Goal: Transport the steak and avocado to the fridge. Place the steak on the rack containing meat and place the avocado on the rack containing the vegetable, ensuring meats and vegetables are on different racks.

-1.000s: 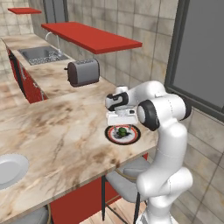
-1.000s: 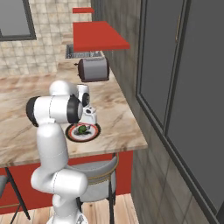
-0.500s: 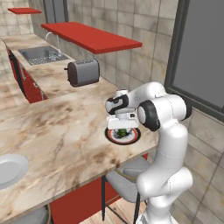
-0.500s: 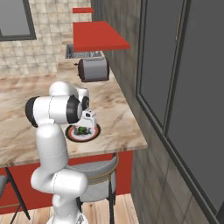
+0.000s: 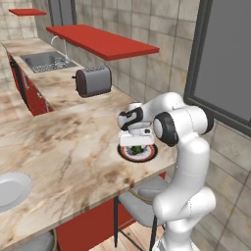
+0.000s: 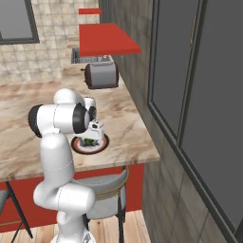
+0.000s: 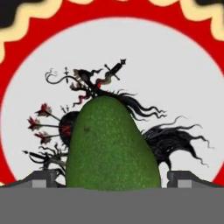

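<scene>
Now the spread fingers (image 7: 37,178) straddle the avocado (image 7: 111,146), unclenched, mid-plate (image 7: 183,78).

A marbled beige worktop (image 5: 63,147) runs out beyond the fingers, with red cabinet fronts (image 5: 29,90) beneath it. Farther off from the fingers stands a grey toaster (image 5: 93,81), then a steel sink (image 5: 44,60). A red shelf (image 5: 105,41) hangs on the tiled wall (image 5: 162,24) above. A dark-framed window (image 5: 225,59) lies off to one side. A grey stool (image 6: 102,187) stands on the wooden floor (image 6: 133,228) below the worktop's edge. A pale plate (image 5: 12,188) rests well apart from the fingers.
</scene>
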You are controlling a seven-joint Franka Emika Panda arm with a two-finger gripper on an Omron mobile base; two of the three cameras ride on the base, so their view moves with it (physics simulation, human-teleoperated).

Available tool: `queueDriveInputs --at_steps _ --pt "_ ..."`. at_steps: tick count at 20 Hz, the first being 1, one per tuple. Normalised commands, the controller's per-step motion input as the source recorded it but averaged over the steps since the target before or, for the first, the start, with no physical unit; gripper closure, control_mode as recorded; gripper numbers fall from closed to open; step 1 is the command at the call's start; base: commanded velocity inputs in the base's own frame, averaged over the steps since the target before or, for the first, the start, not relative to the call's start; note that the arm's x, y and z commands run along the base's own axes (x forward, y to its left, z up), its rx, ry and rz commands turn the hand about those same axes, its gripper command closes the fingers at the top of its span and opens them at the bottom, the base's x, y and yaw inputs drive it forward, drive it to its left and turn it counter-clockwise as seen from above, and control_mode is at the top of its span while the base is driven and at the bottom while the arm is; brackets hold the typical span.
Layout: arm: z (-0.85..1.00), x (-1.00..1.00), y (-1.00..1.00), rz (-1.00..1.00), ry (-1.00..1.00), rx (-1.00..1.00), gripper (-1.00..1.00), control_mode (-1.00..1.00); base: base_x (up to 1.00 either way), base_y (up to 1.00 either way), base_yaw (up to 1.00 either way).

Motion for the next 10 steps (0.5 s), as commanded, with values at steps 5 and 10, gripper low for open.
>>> queueDriveInputs --at_steps 5,10 --pt "-0.18 0.0 0.1 0.0 0.0 0.0 1.0 -1.0 0.0 0.0 0.0" --pt "-0.18 0.0 0.06 0.0 0.0 0.0 1.0 -1.0 0.0 0.0 0.0"
